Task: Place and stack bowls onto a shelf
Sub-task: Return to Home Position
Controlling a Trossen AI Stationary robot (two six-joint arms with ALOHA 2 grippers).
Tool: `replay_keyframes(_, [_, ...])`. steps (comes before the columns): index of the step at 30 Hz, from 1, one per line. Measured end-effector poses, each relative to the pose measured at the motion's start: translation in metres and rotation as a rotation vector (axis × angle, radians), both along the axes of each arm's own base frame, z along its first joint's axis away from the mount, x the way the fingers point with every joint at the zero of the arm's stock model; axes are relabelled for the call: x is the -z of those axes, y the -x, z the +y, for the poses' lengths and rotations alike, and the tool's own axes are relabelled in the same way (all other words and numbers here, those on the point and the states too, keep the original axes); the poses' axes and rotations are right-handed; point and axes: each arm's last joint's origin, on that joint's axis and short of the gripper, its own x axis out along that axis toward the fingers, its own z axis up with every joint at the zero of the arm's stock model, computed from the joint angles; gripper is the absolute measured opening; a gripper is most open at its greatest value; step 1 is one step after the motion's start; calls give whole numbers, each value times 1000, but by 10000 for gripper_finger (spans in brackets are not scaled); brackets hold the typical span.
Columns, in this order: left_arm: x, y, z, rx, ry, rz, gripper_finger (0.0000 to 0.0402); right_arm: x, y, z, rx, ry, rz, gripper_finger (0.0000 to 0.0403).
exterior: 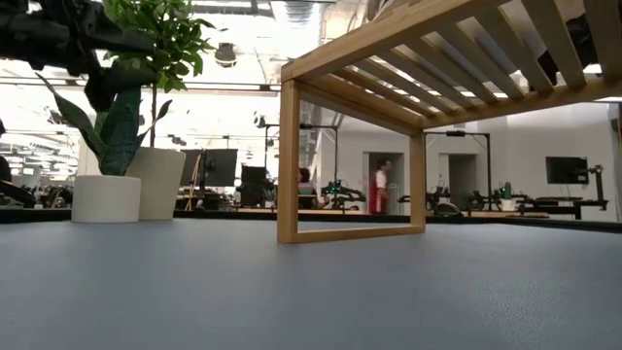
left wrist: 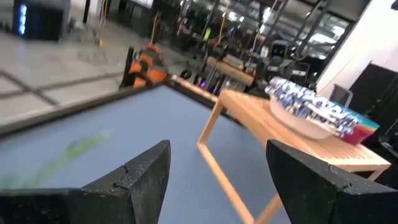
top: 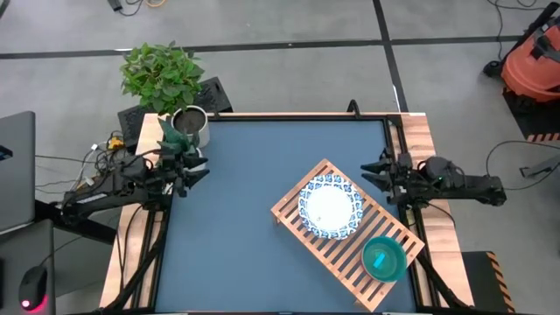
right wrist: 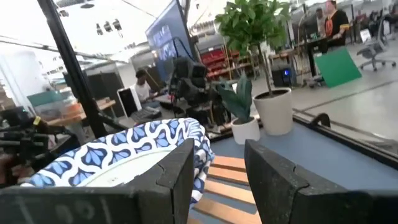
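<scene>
**Overhead layout, with wrist and table-level detail.** The light-wood slatted shelf (top: 293,203) lies diagonally on the right half of the dark blue table (top: 236,192).

- **White bowls:** The white bowls with blue patterned rims (top: 330,207) sit on the shelf end nearer the table's centre. They are nested, so only the top one shows from above. In the left wrist view the patterned rim stands above the slats.
- **Small bowls:** The stack of small bowls (top: 383,259) rests on the opposite end of the shelf, toward the lower right of the high view. The teal bowl is uppermost, and in the left wrist view a reddish edge shows beneath it.
- **Left gripper:** The left gripper (top: 188,171) hovers over the table's left edge, just beside the potted plants (top: 166,74) and well apart from the shelf. Its fingers are spread wide and hold nothing.
- **Right gripper:** The right gripper (top: 378,171) hovers at the table's right edge, near the shelf's upper corner. Its fingers are parted by a narrower gap and are likewise empty.
- **Low view:** The shelf's leg frame stands on the tabletop. A person in red (exterior: 379,185) stands far back in the room.
</scene>
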Motion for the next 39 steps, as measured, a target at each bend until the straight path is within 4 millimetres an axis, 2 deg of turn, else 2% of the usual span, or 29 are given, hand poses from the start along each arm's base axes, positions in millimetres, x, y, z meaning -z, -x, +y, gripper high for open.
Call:
replay_keyframes(8, [11,0,1,-27,121,83,250,36,-16,0,2,7,-123,166])
replay_keyframes(14, [23,2,0,-33,159,202,250,36,-16,0,5,8,-158,166])
replay_keyframes(17, [24,3,1,-79,200,195,250,38,-16,0,5,7,-135,166])
replay_keyframes(26, [8,1,3,-99,-104,125,250,59,-20,0,4,6,84,166])
replay_keyframes(39, [8,0,-2,64,-239,137,250,60,-20,0,4,3,96,166])
